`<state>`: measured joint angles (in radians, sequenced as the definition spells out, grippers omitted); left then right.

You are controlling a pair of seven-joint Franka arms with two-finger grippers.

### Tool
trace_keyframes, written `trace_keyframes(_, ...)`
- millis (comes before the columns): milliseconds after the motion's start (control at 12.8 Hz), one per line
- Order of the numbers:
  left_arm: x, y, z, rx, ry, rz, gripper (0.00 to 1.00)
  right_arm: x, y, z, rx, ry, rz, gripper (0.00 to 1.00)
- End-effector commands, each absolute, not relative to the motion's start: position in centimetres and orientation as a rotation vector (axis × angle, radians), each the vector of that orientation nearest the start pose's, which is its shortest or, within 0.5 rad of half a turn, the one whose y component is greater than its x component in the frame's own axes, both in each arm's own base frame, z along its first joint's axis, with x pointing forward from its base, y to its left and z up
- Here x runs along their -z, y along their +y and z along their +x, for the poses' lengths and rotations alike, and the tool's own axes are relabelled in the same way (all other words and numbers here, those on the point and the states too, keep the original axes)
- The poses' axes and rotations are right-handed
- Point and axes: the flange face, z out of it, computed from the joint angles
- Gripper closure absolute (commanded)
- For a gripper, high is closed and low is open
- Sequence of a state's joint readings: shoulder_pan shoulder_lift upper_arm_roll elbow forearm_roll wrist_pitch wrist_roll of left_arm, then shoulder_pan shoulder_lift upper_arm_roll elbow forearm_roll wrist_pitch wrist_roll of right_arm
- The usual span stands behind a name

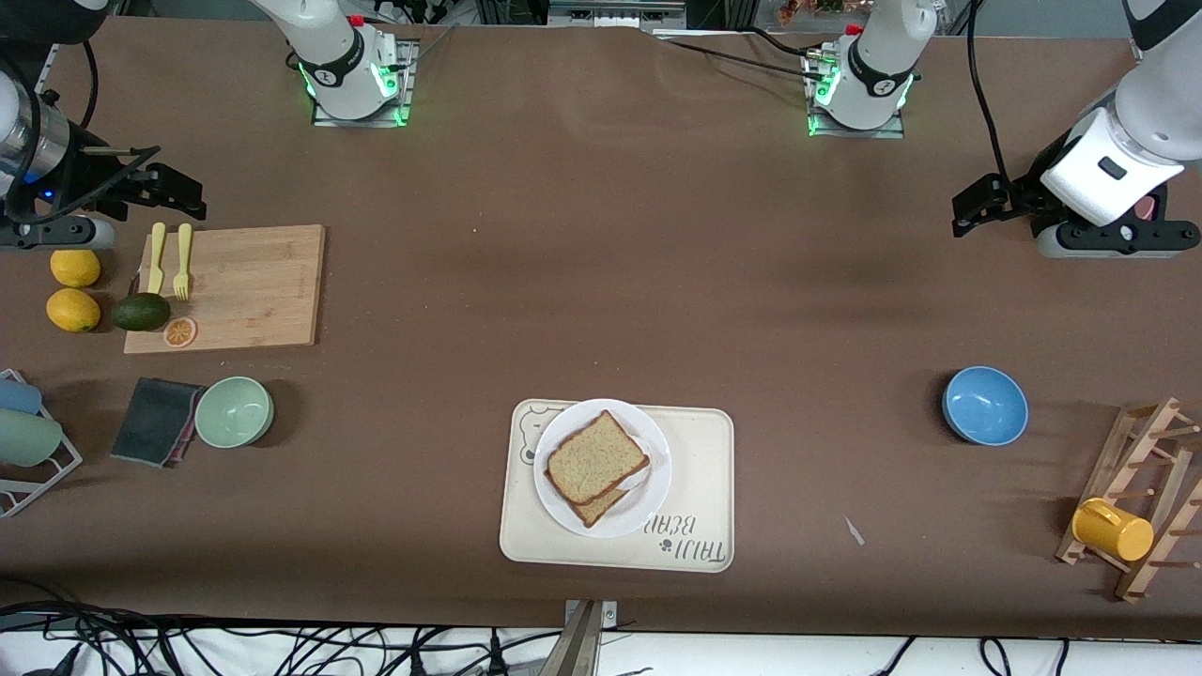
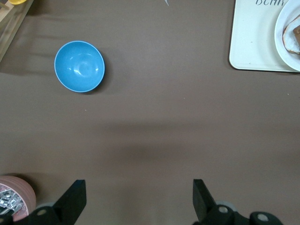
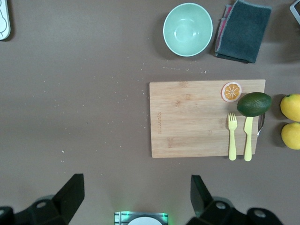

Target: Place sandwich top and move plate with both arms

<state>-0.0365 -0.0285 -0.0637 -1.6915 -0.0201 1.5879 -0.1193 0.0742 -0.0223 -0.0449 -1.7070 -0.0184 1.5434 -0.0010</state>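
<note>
Front view has the pale tan speckled bread slice (image 1: 595,457) already stacked on the round white plate (image 1: 651,493), which sits on the cream tray (image 1: 700,479), so moving looks left; wrist views show left gripper (image 2: 139,199) and right gripper (image 3: 137,195) with fingers apart, over bare counter (image 2: 154,136).

white arms (image 1: 1122,141) (grey joints), black cables (image 1: 981,103)

tray (image 1: 700,451) | print, upside down to front camera | seemingly "TAIJI BEAR"
</note>
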Motion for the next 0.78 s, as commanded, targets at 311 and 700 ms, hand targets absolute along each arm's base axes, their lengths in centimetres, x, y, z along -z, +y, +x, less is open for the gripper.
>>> trace_keyframes(311, -59.80, -4.76, 53.94, -0.114, -0.065, -3.167, 0.00, -57.56, 1.28, 53.87, -0.219, -0.031, -3.136, 0.00)
trace_keyframes(700, -60.08, -4.78, 54.02, -0.105, -0.079, -3.169, 0.00, -57.56, 1.28, 53.87, -0.219, -0.031, -3.136, 0.00)
